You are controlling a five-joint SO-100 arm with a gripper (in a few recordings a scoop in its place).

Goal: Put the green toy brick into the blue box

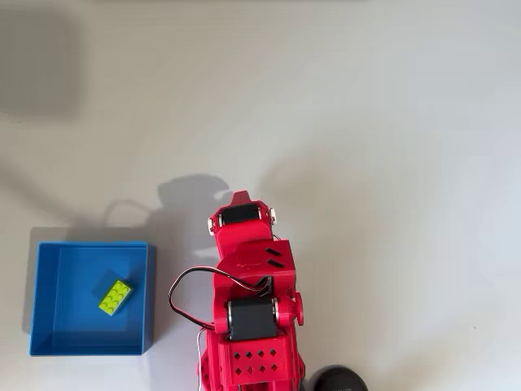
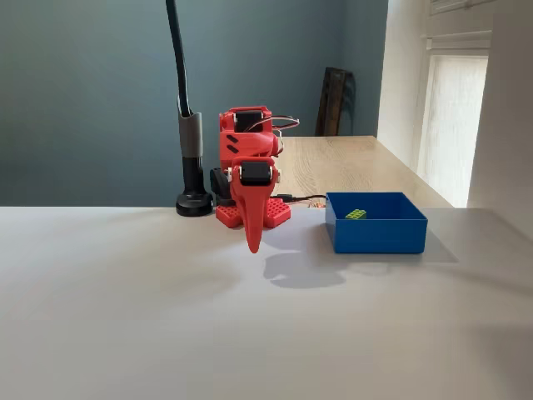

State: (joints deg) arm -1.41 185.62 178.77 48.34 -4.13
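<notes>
Green toy brick lies inside the blue box, on the flat bottom toward the right of centre in the overhead view, studs up and turned at a slant to the walls; in the fixed view the green toy brick shows just above the near wall of the blue box, apart from all four walls.

Largest in the scene, the pale grey worktop carries everything; in the fixed view it runs to a wooden surface behind. The red arm stands folded over its base at the lower middle of the overhead view, just beside the box's right wall but not touching it, with a black cable looping off its left side. In the fixed view the arm sits left of the box, and the gripper hangs down as one red point above the worktop, well clear of the box and holding nothing. The jaws look pressed together there, with no gap to be seen between them.

A black lamp stand rises just left of the arm in the fixed view, its round foot resting on the worktop; a dark round shape sits at the bottom edge of the overhead view.
</notes>
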